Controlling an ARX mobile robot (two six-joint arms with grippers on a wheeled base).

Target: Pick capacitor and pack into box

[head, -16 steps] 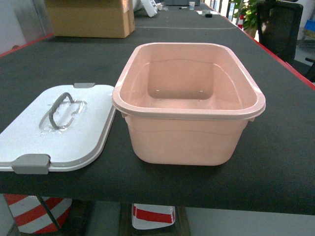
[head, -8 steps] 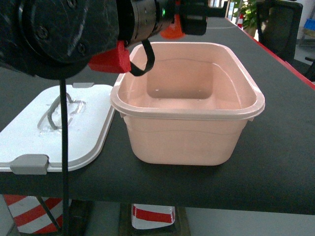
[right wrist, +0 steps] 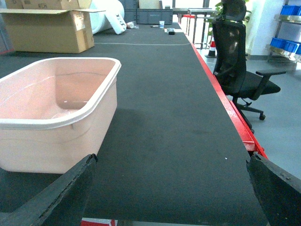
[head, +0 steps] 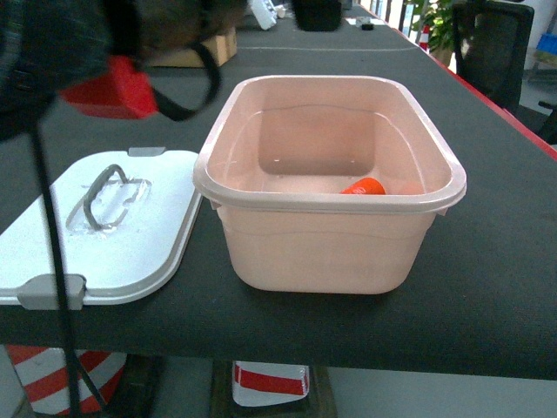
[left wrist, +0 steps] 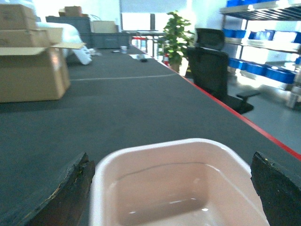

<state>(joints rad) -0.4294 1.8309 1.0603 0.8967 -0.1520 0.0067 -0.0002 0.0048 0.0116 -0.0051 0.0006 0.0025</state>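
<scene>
The white lid [head: 104, 228] lies flat on the black worktop [head: 505, 252], just left of the pink box [head: 326, 252]. An orange capacitor [head: 363, 185] lies on the box floor toward the right. Both sets of jaws stand wide open, holding nothing. The left arm [head: 52, 52] looms blurred at upper left. Farther back sit a cardboard carton [right wrist: 51, 28] and an office chair [right wrist: 235, 52]

Orange capacitor [head: 363, 185], pale-pink box [head: 322, 244], prob. white lid [head: 130, 244]
</scene>
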